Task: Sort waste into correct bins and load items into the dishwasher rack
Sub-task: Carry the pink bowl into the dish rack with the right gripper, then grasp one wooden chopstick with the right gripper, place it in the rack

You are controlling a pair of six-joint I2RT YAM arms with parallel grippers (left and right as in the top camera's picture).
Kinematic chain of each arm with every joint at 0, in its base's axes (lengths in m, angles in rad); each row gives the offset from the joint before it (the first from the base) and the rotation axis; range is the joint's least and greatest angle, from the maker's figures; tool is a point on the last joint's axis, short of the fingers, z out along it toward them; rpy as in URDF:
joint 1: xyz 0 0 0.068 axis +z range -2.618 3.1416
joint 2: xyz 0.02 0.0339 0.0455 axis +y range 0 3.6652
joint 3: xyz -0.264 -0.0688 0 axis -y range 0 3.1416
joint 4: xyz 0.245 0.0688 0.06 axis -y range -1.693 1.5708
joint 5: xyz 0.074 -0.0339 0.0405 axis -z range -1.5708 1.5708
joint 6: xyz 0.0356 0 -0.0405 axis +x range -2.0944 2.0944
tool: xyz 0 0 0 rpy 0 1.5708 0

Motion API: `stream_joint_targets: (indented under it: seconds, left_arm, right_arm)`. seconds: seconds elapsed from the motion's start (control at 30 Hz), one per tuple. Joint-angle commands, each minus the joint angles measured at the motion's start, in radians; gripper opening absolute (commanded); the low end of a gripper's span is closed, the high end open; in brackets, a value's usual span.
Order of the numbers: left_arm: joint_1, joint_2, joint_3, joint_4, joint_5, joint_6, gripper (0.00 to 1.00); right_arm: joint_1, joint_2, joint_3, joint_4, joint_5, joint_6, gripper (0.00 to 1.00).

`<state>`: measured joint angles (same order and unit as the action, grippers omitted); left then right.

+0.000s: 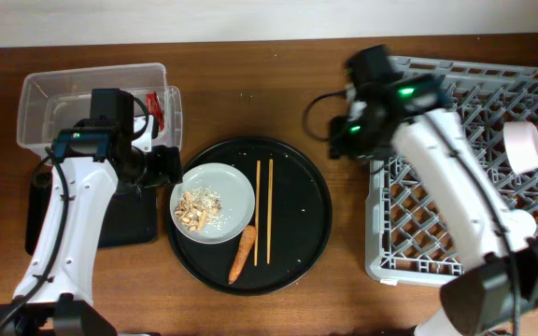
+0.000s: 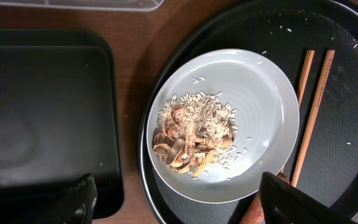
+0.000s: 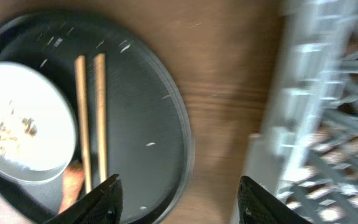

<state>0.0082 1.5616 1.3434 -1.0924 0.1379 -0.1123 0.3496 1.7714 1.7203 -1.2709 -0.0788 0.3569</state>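
Observation:
The pale plate [image 1: 224, 187] sits on the left of the round black tray [image 1: 302, 219] and holds beige food scraps [image 1: 197, 207]. The orange carrot [image 1: 242, 254] and two wooden chopsticks [image 1: 263, 211] lie on the tray beside it. My left gripper [image 1: 168, 166] is open and empty, and spans the plate's [image 2: 253, 93] near edge above the scraps [image 2: 188, 140]. My right gripper [image 1: 344, 140] is open and empty over the bare table between the round tray and the grey rack [image 1: 474, 215]. A white-pink bowl [image 1: 523, 147] stands in the rack. The red wrapper [image 1: 157, 105] lies in the clear tub [image 1: 54, 93]. The cup is partly in view in the rack.
The flat black tray [image 1: 134, 224] lies under my left arm, left of the round tray, and also shows in the left wrist view [image 2: 42, 112]. The right wrist view shows the chopsticks [image 3: 91, 118], carrot [image 3: 72, 183], round tray [image 3: 142, 124] and the blurred rack edge [image 3: 328, 93].

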Motion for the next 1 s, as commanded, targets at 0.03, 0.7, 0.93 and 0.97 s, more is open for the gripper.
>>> stream_joint_targets:
  seconds: [0.03,0.7,0.93,0.97]
  left_arm:
    - [0.006,-0.012,0.0,-0.002,-0.008,0.009,0.83]
    - [0.006,-0.012,0.0,-0.002,-0.008,0.009,0.84]
    - [0.006,-0.012,0.0,-0.002,-0.008,0.009,0.84]
    - [0.006,-0.012,0.0,-0.002,-0.008,0.009,0.84]
  right_arm:
    - [0.195,0.126,-0.006,0.046,-0.015,0.125,0.59]
    - [0.338,0.45,-0.029,0.172,0.016,0.256,0.5]
    - [0.338,0.452,-0.156,0.254,0.026,0.288,0.47]
    - [0.337,0.452,-0.167,0.255,0.027,0.288,0.4]
